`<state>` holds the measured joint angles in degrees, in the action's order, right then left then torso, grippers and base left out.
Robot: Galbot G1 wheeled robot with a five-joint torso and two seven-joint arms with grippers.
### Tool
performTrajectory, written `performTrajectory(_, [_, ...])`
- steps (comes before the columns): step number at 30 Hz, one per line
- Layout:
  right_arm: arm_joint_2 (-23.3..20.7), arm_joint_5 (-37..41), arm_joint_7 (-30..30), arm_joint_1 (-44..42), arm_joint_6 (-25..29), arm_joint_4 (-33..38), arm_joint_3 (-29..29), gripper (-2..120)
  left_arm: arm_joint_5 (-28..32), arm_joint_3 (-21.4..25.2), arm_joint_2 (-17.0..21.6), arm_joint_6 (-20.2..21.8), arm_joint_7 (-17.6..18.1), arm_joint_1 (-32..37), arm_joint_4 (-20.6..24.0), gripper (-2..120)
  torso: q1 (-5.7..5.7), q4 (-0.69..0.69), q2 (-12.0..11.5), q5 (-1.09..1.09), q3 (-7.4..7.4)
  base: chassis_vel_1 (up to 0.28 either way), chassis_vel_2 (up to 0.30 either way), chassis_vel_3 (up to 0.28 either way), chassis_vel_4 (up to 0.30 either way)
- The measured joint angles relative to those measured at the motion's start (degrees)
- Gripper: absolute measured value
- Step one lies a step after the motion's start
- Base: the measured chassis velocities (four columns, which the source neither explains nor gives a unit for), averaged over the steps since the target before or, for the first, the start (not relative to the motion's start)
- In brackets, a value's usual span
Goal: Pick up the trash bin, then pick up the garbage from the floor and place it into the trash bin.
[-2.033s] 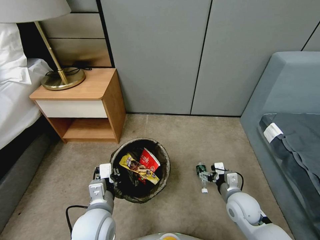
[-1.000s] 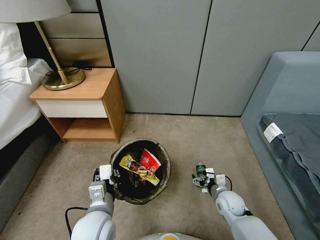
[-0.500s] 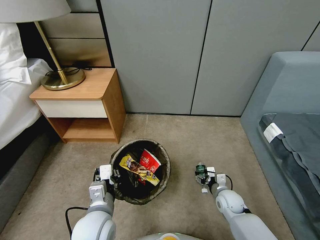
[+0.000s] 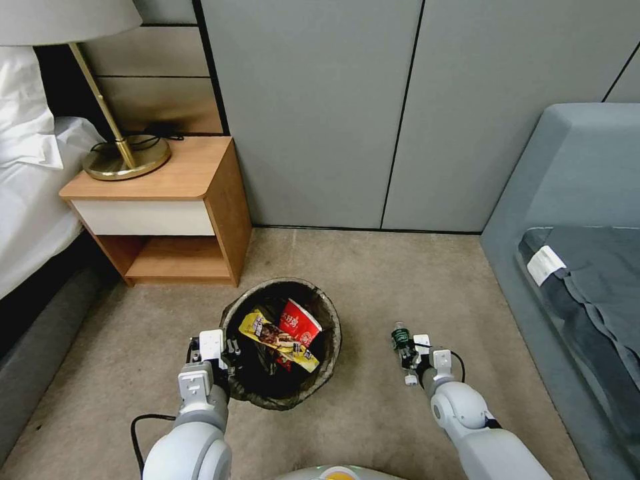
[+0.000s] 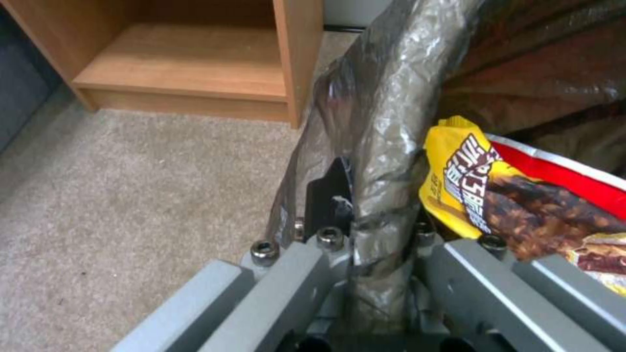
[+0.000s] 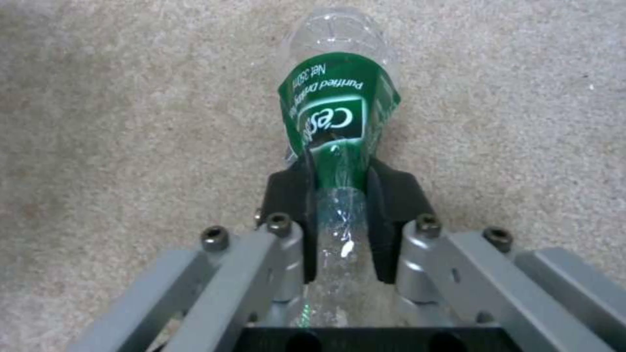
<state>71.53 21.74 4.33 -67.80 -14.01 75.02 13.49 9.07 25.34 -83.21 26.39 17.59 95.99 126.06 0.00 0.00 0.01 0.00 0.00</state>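
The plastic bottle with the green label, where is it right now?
The bottle lies on the carpet to the right of the trash bin, pinched in the right claw, in the head view.

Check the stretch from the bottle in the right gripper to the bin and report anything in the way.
Nothing visible blocks it. The right gripper is shut on the bottle; bare carpet lies between it and the trash bin, whose rim the left gripper clamps.

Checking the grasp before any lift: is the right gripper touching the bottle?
Touching. In the right wrist view both black fingers of the right gripper press against the bottle, squeezing its clear body narrow between them.
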Motion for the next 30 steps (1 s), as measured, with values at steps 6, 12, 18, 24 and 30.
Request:
performTrajectory(6, [-0.3,-0.5,-0.2,-0.1,0.8,-0.3,0.1,10,0.0,0.0,0.0,0.0,0.0,0.0,0.0,0,-0.01,0.0,0.0,0.0,0.0,0.0,0.0,0.0,0.0])
performTrajectory(12, [-0.1,-1.2,0.5,-0.1,2.7,-0.6,0.1,10,0.0,0.0,0.0,0.0,0.0,-0.1,0.0,0,0.0,0.0,0.0,0.0,0.0,0.0,0.0,0.0,0.0])
performTrajectory(18, [-0.1,-2.8,2.2,-1.0,6.2,2.9,0.9,10,0.1,0.0,0.1,0.1,0.0,-0.2,-0.1,0,0.0,-0.01,0.0,0.01,0.0,0.0,0.0,0.0,0.0])
performTrajectory(24, [0.0,-7.3,2.3,-3.1,19.9,12.3,2.1,10,0.1,0.0,0.1,0.1,0.0,-0.6,-0.9,0,0.0,0.0,0.0,-0.01,0.0,0.0,0.0,0.0,0.0])
performTrajectory(30, [0.2,-7.6,-1.5,-4.1,28.2,20.9,1.9,10,-0.1,-0.5,0.0,0.2,0.0,-0.9,-1.4,0,0.0,0.0,0.0,-0.02,0.0,0.0,0.0,0.0,0.0])
